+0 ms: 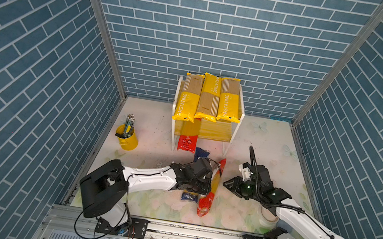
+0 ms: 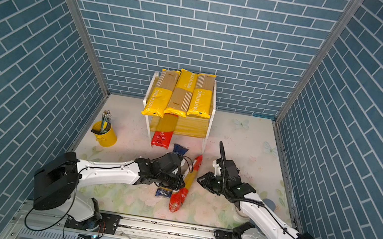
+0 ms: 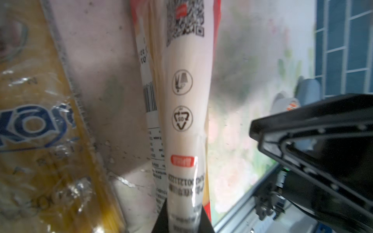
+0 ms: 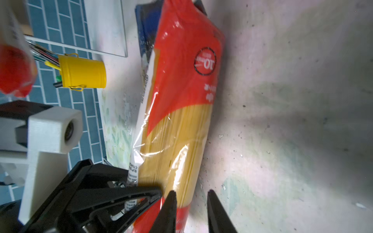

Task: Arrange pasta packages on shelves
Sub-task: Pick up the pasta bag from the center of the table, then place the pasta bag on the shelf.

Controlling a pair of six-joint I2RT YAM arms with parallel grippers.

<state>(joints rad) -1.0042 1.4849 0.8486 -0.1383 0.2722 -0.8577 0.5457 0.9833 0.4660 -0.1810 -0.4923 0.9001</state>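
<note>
Your left claw (image 3: pixel 182 224) is clamped on the clear red-ended spaghetti bag (image 1: pixel 214 183), which stands on its long edge mid-tabletop (image 1: pixel 273 138). It is just beside the blue-ended spaghetti bag (image 1: pixel 189 197).

Your right claw (image 4: pixel 190 205), jaws narrowly apart, sits beside that red-ended bag.

At the far edge, the yellow-boarded white-framed rack (image 1: pixel 217 130) carries three yellow-and-tan PASTATIME bags (image 1: pixel 209 97) on top. A second red-ended bag (image 1: pixel 187 143) juts from the lower board's left side.

The yellow metal cup (image 1: pixel 127 140) holding pencils (image 1: pixel 129 122) stands near the left edge. The tabletop's right side holds a white tub and a grey-blue one near the front.
</note>
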